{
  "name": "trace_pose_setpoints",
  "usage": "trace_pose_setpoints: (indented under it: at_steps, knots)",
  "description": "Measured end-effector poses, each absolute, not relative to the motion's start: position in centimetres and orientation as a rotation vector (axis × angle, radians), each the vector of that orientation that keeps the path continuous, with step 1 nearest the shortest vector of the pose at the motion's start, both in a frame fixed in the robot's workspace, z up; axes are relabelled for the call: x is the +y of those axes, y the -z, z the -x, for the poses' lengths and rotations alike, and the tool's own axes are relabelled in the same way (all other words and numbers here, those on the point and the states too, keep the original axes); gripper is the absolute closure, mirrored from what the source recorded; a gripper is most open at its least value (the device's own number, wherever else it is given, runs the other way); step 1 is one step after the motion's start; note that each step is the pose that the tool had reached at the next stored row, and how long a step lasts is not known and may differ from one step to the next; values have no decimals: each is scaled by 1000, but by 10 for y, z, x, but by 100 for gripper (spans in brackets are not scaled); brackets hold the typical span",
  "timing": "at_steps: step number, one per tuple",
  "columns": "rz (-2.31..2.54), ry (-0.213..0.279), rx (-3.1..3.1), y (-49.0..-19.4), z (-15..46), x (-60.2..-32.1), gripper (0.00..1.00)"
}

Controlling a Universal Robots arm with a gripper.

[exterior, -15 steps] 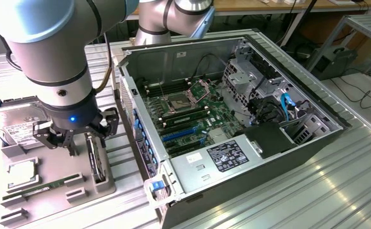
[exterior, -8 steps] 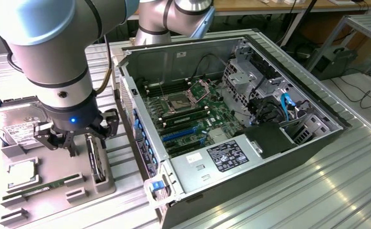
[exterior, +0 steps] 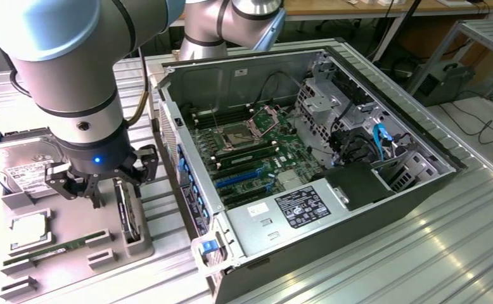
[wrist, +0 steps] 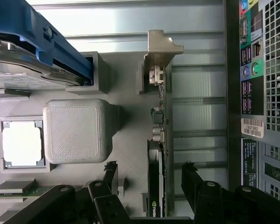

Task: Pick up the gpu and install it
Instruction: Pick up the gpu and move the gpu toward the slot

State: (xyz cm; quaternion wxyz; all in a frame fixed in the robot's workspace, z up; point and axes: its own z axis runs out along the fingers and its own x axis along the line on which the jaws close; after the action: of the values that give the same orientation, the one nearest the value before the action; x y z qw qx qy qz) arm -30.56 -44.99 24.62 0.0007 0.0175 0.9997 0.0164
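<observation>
In the exterior view we see the gripper [exterior: 115, 190] hanging low over the grey holder [exterior: 73, 218] at the exterior view's left, beside the open computer case [exterior: 314, 158]. The gpu [exterior: 128, 215] stands on edge in a slot of that holder, just under the fingers.

In the wrist view we see the gripper [wrist: 150, 168] spread wide, one finger on either side of the gpu [wrist: 156, 149]. It grips nothing. The pale bracket [wrist: 162, 46] sits at the card's far end.

Bright, even light, with glare on the ribbed metal table [exterior: 449, 253].
</observation>
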Motion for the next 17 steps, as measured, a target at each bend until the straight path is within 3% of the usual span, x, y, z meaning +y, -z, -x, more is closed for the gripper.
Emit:
trace_pose_setpoints:
  at_steps: [14, 15, 17]
  knots:
    - [-55, -51, 3139, -245, 305, -450, 34]
    - [-28, -51, 3140, -232, 305, -451, 34]
    - [-18, -51, 3140, -224, 303, -453, 43]
